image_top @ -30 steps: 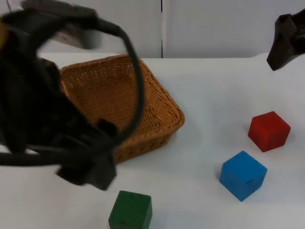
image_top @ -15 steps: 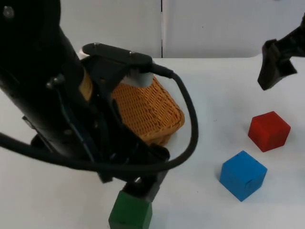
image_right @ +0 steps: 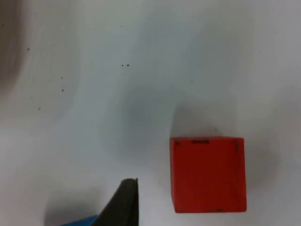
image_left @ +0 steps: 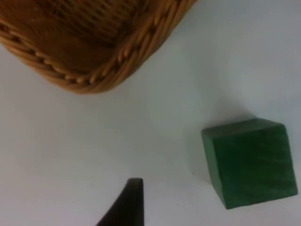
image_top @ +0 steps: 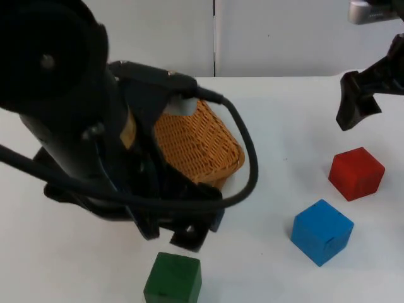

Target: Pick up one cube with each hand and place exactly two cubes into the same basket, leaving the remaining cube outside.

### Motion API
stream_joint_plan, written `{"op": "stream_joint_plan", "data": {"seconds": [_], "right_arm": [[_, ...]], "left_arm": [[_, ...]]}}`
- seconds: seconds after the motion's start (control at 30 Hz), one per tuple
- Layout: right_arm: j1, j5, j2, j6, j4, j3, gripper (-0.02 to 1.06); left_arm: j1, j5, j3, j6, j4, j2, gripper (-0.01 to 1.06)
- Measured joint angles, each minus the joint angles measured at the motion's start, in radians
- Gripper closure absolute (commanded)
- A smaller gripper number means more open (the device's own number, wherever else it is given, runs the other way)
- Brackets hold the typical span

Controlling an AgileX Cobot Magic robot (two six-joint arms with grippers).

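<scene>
Half a second ago my left gripper sat right over the green cube; now it has come down a little, just above and beyond it, while my right gripper has dropped lower toward the red cube. Both moves read to me as lining up for the two picks, with nothing lifted yet. Both pairs of my jaws are open, and neither holds anything. From my left wrist the green cube lies off to one side of my fingertip, near the wicker basket. From my right wrist the red cube sits just beside my fingertip. The blue cube rests near the red one, and the wicker basket lies behind my left arm.
</scene>
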Motion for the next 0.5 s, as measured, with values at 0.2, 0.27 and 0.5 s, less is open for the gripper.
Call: {"op": "stream_joint_plan", "data": {"seconds": [0.2,0.27,0.5], "right_arm": [[0.0,-0.04,0.036,0.0,0.0,0.0,-0.01],[0.0,-0.044,0.046,0.0,0.0,0.0,-0.01],[0.0,-0.082,0.115,0.0,0.0,0.0,-0.01]], "left_arm": [[0.0,-0.034,0.0,-0.029,0.004,0.085,0.0],[0.0,-0.047,0.0,-0.031,0.004,0.094,0.0],[0.0,-0.12,-0.002,-0.037,0.004,0.138,0.0]]}}
